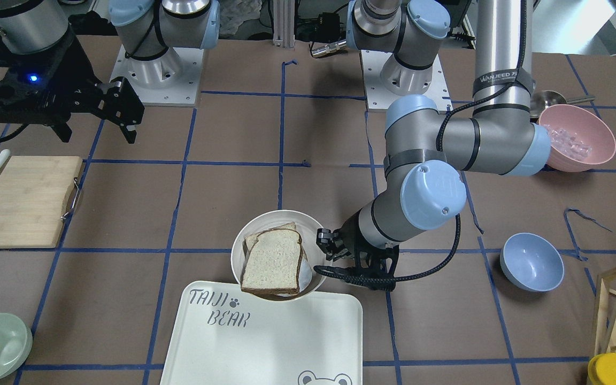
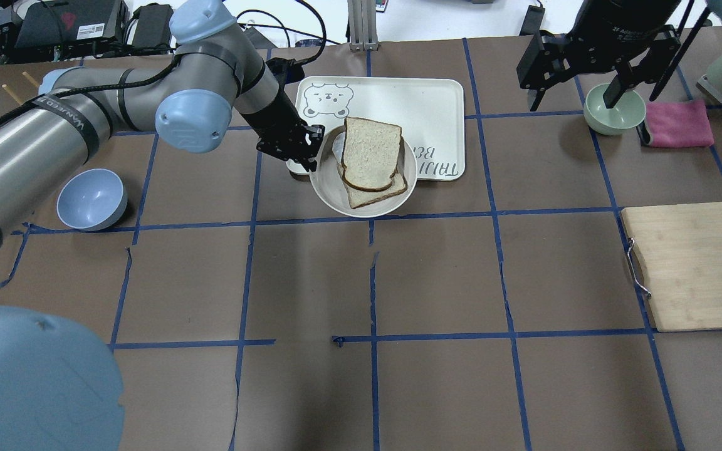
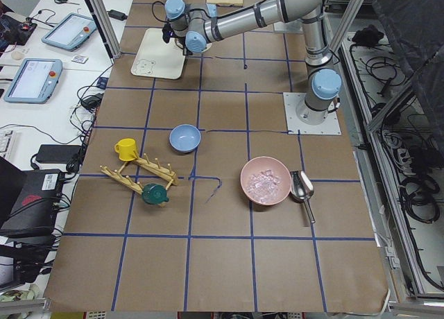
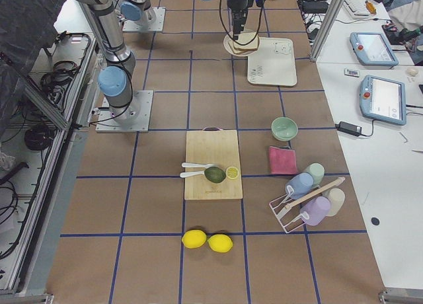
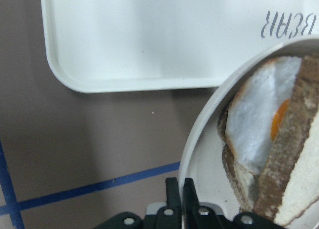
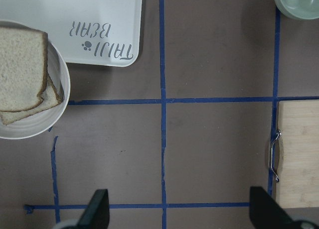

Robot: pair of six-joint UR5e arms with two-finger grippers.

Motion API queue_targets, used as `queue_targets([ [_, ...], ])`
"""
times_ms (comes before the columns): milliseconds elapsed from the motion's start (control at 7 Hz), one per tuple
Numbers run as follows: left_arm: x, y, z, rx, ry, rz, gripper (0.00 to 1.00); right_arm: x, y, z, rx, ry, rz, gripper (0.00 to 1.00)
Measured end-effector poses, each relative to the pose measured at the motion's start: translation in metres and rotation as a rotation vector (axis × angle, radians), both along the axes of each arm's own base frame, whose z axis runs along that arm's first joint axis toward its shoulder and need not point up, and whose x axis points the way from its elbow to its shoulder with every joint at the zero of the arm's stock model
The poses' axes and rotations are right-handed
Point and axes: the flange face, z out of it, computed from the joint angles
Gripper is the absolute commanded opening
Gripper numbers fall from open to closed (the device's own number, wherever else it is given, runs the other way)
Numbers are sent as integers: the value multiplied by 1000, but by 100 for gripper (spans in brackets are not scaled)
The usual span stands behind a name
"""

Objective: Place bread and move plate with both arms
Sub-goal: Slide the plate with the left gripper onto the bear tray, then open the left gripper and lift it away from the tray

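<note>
The bread (image 2: 370, 152), a dark-crusted slice, lies on top of a second slice on the round cream plate (image 2: 336, 202). In the left wrist view a fried egg (image 5: 254, 129) shows between the slices. My left gripper (image 2: 303, 152) is shut on the plate's left rim; its thin fingers (image 5: 173, 189) pinch the rim (image 5: 199, 139). The plate (image 1: 265, 219) overlaps the near edge of the tray. My right gripper (image 2: 573, 100) is open and empty, high above bare table, far from the plate. In its wrist view the right gripper (image 6: 179, 214) looks down on bare table, with the bread (image 6: 20, 69) at the left edge.
The "TAIJI BEAR" tray (image 2: 423, 103) lies behind the plate. A green bowl (image 2: 615, 111) and a pink cloth (image 2: 677, 124) are at the far right, a cutting board (image 2: 687, 263) on the right and a blue bowl (image 2: 91, 199) on the left.
</note>
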Motion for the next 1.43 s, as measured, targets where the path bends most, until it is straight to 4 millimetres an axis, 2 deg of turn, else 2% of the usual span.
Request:
queue_targets([
  [429, -9, -81, -17, -51, 51, -9, 0, 0, 0, 0, 0, 0, 1, 100],
  [571, -13, -102, -30, -58, 66, -9, 0, 0, 0, -1, 3, 0, 1, 100],
  [857, -16, -123, -56, -55, 82, -8, 0, 0, 1, -9, 18, -3, 1, 100],
  [1000, -17, -126, -62, -52, 85, -8, 17, -1, 1, -11, 21, -2, 6, 100],
  [1143, -19, -127, -65, -49, 91, -9, 69, -1, 1, -12, 23, 0, 21, 100],
  [1286, -20, -127, -66, -47, 104, -4, 100, -1, 1, -13, 25, 0, 31, 100],
  [1429, -22, -127, -64, -47, 115, 5, 100, -1, 1, -13, 25, -1, 34, 100],
])
